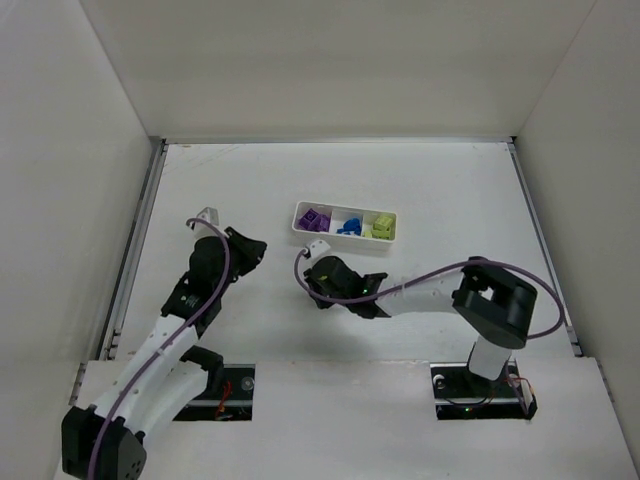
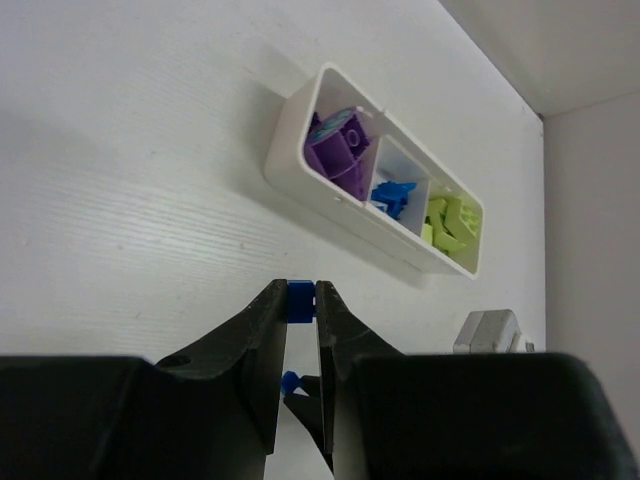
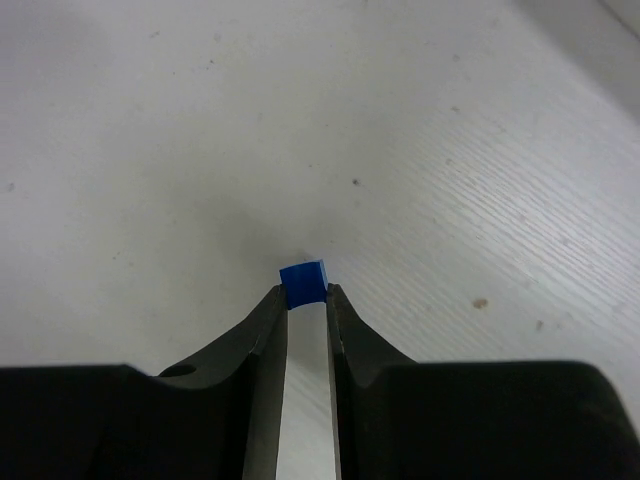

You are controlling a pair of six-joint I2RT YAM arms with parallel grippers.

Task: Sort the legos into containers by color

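White walls [image 1: 330,60] on three sides close in a pale worktop [image 1: 440,200]; faint wood grain shows in the wrist views.

Tray [image 1: 302,215]: long, shallow, white, sitting toward the far middle of the worktop, long side running left to right. It has three compartments side by side.
- Left compartment: purple bricks [image 1: 316,219], heaped.
- Middle compartment: blue bricks [image 1: 349,226], small.
- Right compartment: yellow-green bricks [image 1: 381,226].
The left wrist view confirms the same order, each colour within its own walls.

Left arm [image 1: 190,290]: reaches from the near left corner toward the middle and ends near the tray's left end, apart from it. Left fingers [image 2: 262,330] are clenched on a small blue brick [image 2: 301,300], pinched right at the tips with both inner faces touching its sides. The tray lies beyond it in that view. Beyond, through the gap between the fingers, shows another blue bit [image 2: 291,380]; it is the brick in the right arm's fingers.

Right arm [image 1: 430,285]: bends from the near right and stretches left across the worktop, its end just near of the tray. Right fingers [image 3: 262,325] are clamped on a second blue brick [image 3: 303,283], gripped at the very tips and seen from above, with bare worktop all round. A dark shadow lies just beyond this brick. I cannot tell whether it rests on the surface or hangs just clear. Neither held brick can be made out from the top camera.
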